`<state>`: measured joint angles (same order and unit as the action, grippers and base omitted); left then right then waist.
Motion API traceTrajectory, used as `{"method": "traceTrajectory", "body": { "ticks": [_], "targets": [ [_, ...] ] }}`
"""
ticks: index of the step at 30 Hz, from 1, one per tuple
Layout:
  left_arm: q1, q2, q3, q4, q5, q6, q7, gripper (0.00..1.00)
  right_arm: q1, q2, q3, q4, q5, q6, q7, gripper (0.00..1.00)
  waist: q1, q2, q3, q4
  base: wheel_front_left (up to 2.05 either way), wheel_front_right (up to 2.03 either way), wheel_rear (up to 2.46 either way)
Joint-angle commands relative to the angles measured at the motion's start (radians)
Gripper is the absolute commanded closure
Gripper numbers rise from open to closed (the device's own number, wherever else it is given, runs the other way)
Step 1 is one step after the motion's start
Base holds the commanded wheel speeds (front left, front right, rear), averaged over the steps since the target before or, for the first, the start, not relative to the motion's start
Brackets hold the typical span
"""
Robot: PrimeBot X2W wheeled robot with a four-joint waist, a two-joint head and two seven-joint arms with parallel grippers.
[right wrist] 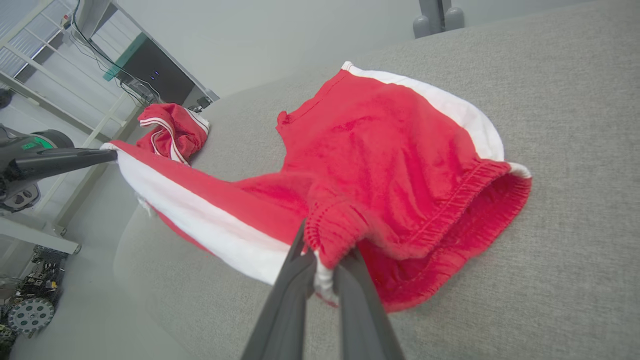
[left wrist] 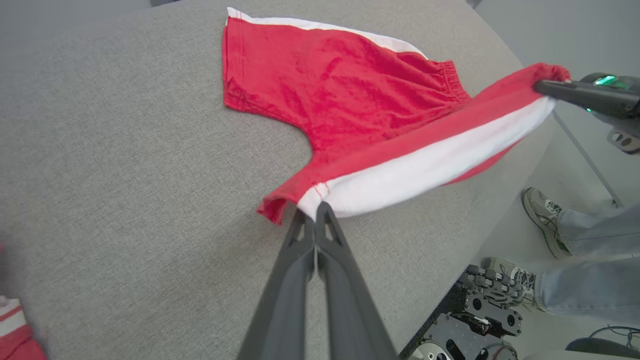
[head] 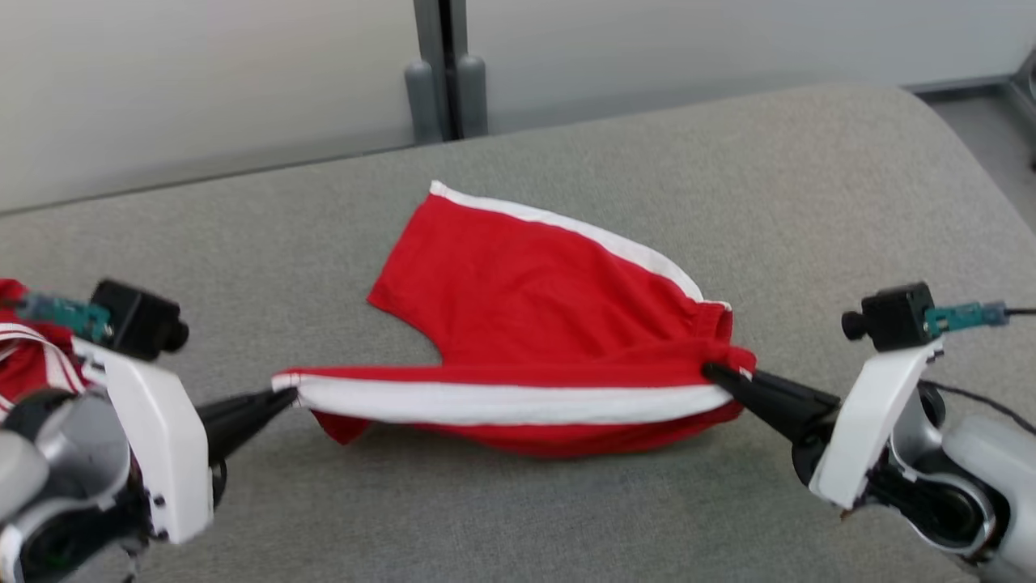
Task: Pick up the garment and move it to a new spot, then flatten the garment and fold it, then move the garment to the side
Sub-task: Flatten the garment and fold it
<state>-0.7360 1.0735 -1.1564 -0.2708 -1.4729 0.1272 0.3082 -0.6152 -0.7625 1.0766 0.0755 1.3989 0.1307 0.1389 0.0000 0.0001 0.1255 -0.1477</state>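
The garment (head: 526, 300) is a pair of red shorts with white side stripes, lying on a grey padded surface (head: 728, 178). Its near edge is lifted and stretched taut between my two grippers. My left gripper (head: 283, 391) is shut on the leg hem corner (left wrist: 311, 202). My right gripper (head: 716, 374) is shut on the elastic waistband corner (right wrist: 330, 235). The far leg of the garment (left wrist: 280, 65) rests flat on the surface. From the right wrist view the left gripper (right wrist: 107, 155) holds the far end of the white stripe.
Another red and white garment (right wrist: 172, 131) lies bunched at the surface's left end, behind my left arm (head: 24, 356). A person's feet (left wrist: 542, 220) stand on the floor by the robot base (left wrist: 465, 315). A grey post (head: 443, 73) rises behind the surface.
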Motion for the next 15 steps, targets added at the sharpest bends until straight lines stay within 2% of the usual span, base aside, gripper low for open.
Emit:
{"method": "traceTrajectory", "body": {
  "ticks": [1,7,15],
  "targets": [
    [-0.037,-0.006,0.009,0.019,0.004,-0.014,0.028,1.00,-0.018,0.015,-0.012,0.004,0.014,0.000,0.011,1.00,0.0000,-0.0001,0.061,-0.031,0.00,0.00,0.00],
    [-0.210,-0.040,0.042,0.121,0.024,-0.069,0.185,1.00,-0.086,0.063,-0.067,0.023,0.082,0.000,0.059,1.00,0.0000,-0.0001,0.172,-0.069,0.00,0.00,0.00],
    [-0.404,-0.133,0.065,0.298,0.048,-0.123,0.333,1.00,-0.129,0.119,-0.110,0.044,0.146,0.000,0.071,1.00,0.0000,-0.0001,0.262,-0.123,0.00,0.00,0.00]
  ]
}}
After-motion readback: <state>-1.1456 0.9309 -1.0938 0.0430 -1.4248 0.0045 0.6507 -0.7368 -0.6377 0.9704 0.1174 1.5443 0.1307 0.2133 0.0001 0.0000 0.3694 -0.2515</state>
